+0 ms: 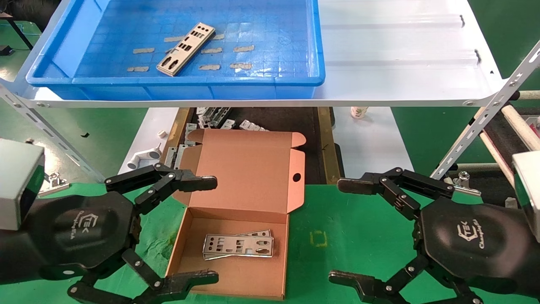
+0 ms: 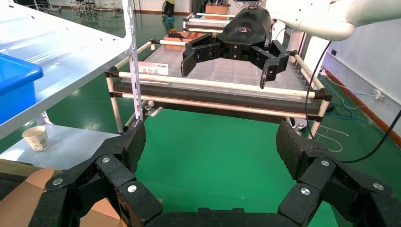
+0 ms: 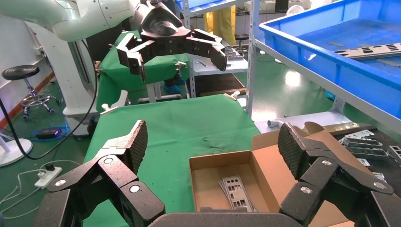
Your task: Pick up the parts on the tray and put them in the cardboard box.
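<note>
One silver plate (image 1: 185, 48) lies aslant on the floor of the blue tray (image 1: 295, 80) on the white shelf; it also shows in the right wrist view (image 3: 373, 50). The cardboard box (image 1: 270, 283) stands open on the green mat with its lid (image 1: 253, 169) up. Two plates (image 1: 238, 246) lie stacked inside it, also seen in the right wrist view (image 3: 235, 189). My left gripper (image 1: 213, 230) is open and empty at the box's left side, its fingers reaching over the box. My right gripper (image 1: 339, 231) is open and empty over the mat right of the box.
The white shelf (image 1: 400, 55) overhangs the far side. Below it lie small grey brackets (image 1: 211, 118), a white pipe fitting (image 1: 143, 158) and a paper cup (image 1: 358, 112). Slanted shelf struts (image 1: 476, 131) and a pipe rack (image 2: 217, 90) stand at the right.
</note>
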`<state>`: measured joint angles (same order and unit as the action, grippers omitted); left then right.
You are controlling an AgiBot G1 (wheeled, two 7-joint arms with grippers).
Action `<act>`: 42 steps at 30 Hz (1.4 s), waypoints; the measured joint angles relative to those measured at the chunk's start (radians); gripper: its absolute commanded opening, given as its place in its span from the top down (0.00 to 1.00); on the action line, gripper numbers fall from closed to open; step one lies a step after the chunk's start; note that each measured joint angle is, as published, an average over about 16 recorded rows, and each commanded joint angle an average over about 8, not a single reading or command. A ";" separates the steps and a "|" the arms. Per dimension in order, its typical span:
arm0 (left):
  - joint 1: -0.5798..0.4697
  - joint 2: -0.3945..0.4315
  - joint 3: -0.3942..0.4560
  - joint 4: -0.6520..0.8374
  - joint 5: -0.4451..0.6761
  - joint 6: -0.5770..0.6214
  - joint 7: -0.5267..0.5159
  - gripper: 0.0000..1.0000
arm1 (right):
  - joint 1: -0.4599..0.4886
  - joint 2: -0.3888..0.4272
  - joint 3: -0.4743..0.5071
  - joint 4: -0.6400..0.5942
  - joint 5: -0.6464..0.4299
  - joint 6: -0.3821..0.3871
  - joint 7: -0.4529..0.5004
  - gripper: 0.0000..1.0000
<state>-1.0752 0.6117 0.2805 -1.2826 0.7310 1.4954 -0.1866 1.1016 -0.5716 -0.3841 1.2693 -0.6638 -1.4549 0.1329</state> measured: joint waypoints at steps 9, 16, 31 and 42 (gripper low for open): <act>0.000 0.000 0.000 0.000 0.000 0.000 0.000 0.00 | 0.000 0.000 0.000 0.000 0.000 0.000 0.000 0.00; 0.000 0.000 0.000 0.000 0.000 0.000 0.000 0.00 | 0.000 0.000 0.000 0.000 0.000 0.000 0.000 0.00; 0.000 0.000 0.000 0.000 0.000 0.000 0.000 0.00 | 0.000 0.000 0.000 0.000 0.000 0.000 0.000 0.00; 0.000 0.000 0.000 0.000 0.000 0.000 0.000 0.00 | 0.000 0.000 0.000 0.000 0.000 0.000 0.000 0.00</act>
<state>-1.0752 0.6117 0.2806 -1.2825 0.7309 1.4954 -0.1866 1.1016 -0.5716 -0.3841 1.2693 -0.6639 -1.4548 0.1329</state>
